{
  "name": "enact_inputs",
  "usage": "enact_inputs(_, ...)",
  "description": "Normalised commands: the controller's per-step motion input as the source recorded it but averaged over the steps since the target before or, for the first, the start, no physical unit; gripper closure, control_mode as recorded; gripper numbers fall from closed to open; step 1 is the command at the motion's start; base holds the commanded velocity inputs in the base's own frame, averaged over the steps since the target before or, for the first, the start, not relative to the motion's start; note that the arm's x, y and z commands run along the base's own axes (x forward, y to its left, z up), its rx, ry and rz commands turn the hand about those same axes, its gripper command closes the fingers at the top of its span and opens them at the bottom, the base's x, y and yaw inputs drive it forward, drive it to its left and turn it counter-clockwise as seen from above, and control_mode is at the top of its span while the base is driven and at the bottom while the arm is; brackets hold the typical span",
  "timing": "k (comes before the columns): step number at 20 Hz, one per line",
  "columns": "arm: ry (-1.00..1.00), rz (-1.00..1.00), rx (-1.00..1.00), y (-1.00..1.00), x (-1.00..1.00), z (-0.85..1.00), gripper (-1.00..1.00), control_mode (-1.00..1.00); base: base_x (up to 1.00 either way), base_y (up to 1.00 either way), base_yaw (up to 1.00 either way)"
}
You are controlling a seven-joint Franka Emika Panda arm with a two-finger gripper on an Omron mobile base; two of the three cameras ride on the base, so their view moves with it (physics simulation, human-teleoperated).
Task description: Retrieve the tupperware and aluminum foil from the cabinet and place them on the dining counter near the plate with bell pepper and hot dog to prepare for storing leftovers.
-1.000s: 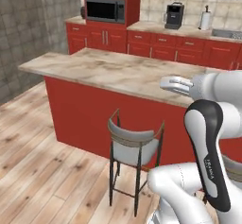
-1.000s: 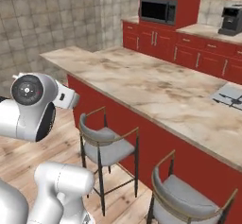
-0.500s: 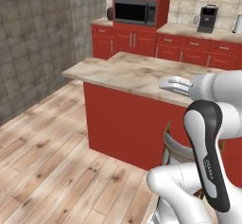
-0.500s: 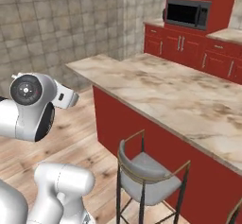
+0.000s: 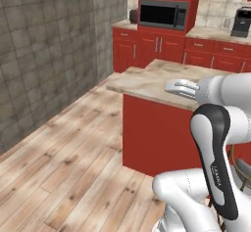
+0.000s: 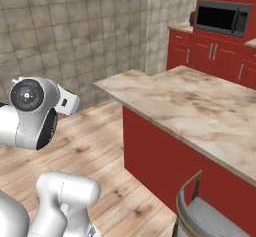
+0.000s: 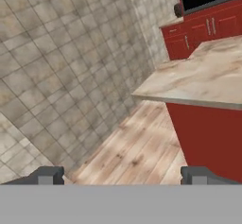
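A wall of grey square stone tiles (image 5: 44, 50) runs down the left side of the room, meeting a pale wood plank floor (image 5: 68, 172). Out from the right juts the dining counter, a long beige-marble tabletop (image 6: 200, 106) on a plain red base (image 5: 157, 133); the corner of it nearest me carries nothing. Behind it stand red base cabinets (image 5: 152, 47) under a black microwave (image 5: 163, 13), with a black coffee machine (image 5: 241, 22) farther right. A grey-seated stool with a thin metal back (image 6: 210, 213) sits against the counter's red side. The white arm (image 5: 220, 148) rises in front of the counter. Its end effector (image 7: 123, 175) has both dark fingertips (image 7: 47, 175) spread wide apart, gripping nothing, pointing toward floor and tiled wall.
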Motion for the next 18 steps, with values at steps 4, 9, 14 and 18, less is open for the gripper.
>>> enact_inputs(4, 0.0, 0.0, 0.0, 0.0, 0.0, 0.0, -1.0, 1.0, 1.0, 1.0, 0.0)
enact_inputs(9, 0.0, 0.0, 0.0, 0.0, 0.0, 0.0, -1.0, 1.0, 1.0, 1.0, -0.04)
enact_inputs(14, 0.0, 0.0, 0.0, 0.0, 0.0, 0.0, -1.0, 1.0, 1.0, 1.0, -0.17)
enact_inputs(18, 0.0, 0.0, 0.0, 0.0, 0.0, 0.0, -1.0, 1.0, 1.0, 1.0, -0.3)
